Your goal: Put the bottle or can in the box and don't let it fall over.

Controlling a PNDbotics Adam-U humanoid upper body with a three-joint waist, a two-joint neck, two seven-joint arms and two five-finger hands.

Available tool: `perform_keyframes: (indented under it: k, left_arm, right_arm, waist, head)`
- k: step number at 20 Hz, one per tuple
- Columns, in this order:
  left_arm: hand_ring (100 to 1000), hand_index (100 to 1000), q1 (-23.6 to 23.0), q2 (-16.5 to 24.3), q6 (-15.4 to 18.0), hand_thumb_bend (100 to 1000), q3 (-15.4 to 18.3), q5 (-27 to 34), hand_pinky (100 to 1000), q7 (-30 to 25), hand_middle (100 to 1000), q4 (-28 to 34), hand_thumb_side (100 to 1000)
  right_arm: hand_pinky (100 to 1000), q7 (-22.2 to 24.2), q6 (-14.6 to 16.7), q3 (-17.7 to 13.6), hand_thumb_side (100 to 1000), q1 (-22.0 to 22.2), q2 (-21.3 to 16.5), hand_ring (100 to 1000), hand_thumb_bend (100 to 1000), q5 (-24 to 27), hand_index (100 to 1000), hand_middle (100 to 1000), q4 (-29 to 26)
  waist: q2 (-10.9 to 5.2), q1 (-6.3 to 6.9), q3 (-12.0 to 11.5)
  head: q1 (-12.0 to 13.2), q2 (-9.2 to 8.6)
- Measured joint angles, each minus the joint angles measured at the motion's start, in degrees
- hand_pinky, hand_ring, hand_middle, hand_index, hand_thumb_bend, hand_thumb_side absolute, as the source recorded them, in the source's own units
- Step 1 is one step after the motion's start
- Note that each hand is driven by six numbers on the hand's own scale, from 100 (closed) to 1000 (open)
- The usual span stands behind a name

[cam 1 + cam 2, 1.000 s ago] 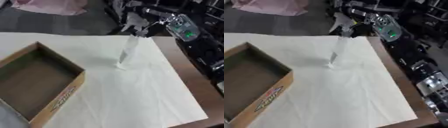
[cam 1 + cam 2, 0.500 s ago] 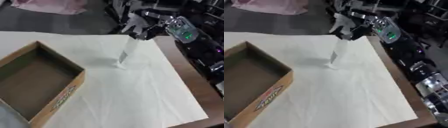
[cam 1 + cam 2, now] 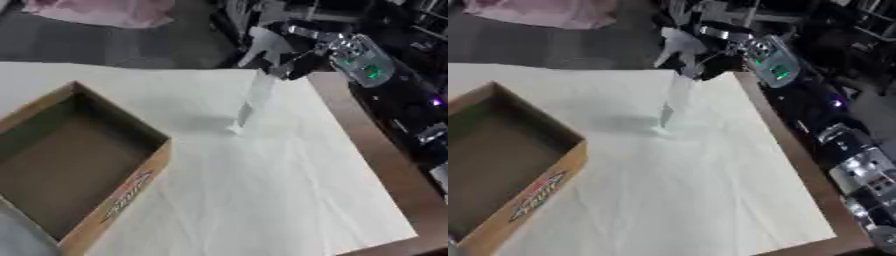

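Open cardboard box at table's near-left edge; red-green logo on its side, writing unreadable. Clear, pale bottle stands tilted toward the far-right corner, no label visible. Right hand curled round its top.

Right hand atop clear bottle — tilted.

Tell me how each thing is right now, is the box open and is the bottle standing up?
Cardboard box: open at the top, nothing visible inside, on the white cloth.
Clear bottle: standing on the cloth outside the box, top held by the hand.
Right hand: fingers curled round the bottle's top.
White cloth: spread over the table, creased.
Left hand: not in view.
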State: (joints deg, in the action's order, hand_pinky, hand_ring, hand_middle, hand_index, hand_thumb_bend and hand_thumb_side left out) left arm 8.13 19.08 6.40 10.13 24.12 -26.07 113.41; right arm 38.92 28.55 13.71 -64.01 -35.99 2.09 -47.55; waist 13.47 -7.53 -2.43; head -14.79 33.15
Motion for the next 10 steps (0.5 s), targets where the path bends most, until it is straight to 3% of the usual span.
perform_keyframes:
  k: [10]
  left_arm:
    - [920,924,0.0,-0.01,-0.17,160,0.0,-0.45,629,-0.35,746,0.0,772]
  right_arm:
    - [536,2.42,-2.42,-0.66,100,-0.01,0.0,1000,100,1.75,636,514,-0.03]
  waist:
    - [0.0,0.0,0.03]
  head:
    - [-0.26,0.0]
